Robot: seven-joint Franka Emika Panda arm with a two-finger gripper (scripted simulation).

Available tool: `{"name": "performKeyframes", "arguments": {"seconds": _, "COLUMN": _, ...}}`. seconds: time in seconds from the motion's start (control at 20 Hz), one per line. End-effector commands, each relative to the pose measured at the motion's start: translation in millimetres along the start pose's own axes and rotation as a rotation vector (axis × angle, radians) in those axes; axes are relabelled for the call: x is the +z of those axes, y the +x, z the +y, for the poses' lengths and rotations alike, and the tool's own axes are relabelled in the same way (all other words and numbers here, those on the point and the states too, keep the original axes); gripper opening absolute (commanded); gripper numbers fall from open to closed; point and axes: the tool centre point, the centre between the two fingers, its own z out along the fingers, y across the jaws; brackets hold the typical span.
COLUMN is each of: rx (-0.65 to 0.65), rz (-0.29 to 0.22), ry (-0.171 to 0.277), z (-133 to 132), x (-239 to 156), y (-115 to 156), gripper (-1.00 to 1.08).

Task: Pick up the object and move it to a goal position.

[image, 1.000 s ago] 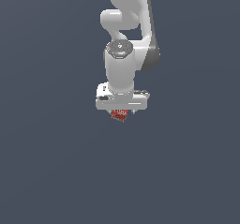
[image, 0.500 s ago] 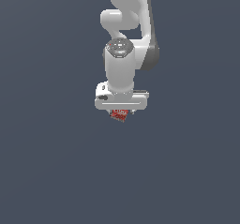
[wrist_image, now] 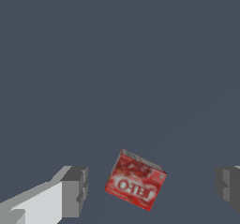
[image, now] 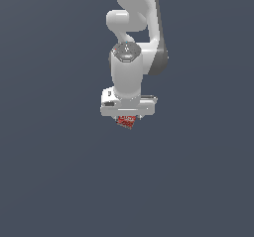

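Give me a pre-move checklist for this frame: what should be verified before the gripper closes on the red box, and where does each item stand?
1. Gripper open: ok, both fingers stand apart in the wrist view.
2. Red box between the fingers: ok, it lies in the gap, touching neither.
3. Box squared to the jaws: not ok, it sits rotated relative to them.
4. Box centred in the gap: not ok, it is nearer one finger than the other.
5. Fingers low enough to grip: cannot tell; the exterior view shows the red box just under the hand, but height above the floor is unclear.
6. Goal position visible: cannot tell, no marker appears.
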Motion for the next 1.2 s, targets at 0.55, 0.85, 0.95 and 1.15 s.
{"name": "performKeyframes", "arguments": {"seconds": 0.55, "rx": -0.251, "rz": -0.003, "ry": -0.012, "z": 5.4, "x": 26.3, "y": -17.5, "gripper": 1.0}}
{"name": "performKeyframes", "arguments": {"seconds": 0.85, "rx": -0.419, "rz": -0.006, "ry": -0.017, "z": 7.8, "x": 42.6, "y": -30.0, "gripper": 1.0}}
{"name": "performKeyframes", "arguments": {"seconds": 0.95, "rx": -0.475, "rz": -0.007, "ry": -0.018, "z": 8.3, "x": 47.9, "y": -34.3, "gripper": 1.0}}
{"name": "performKeyframes", "arguments": {"seconds": 1.15, "rx": -0.588, "rz": -0.008, "ry": -0.02, "z": 9.1, "x": 58.2, "y": -43.2, "gripper": 1.0}}
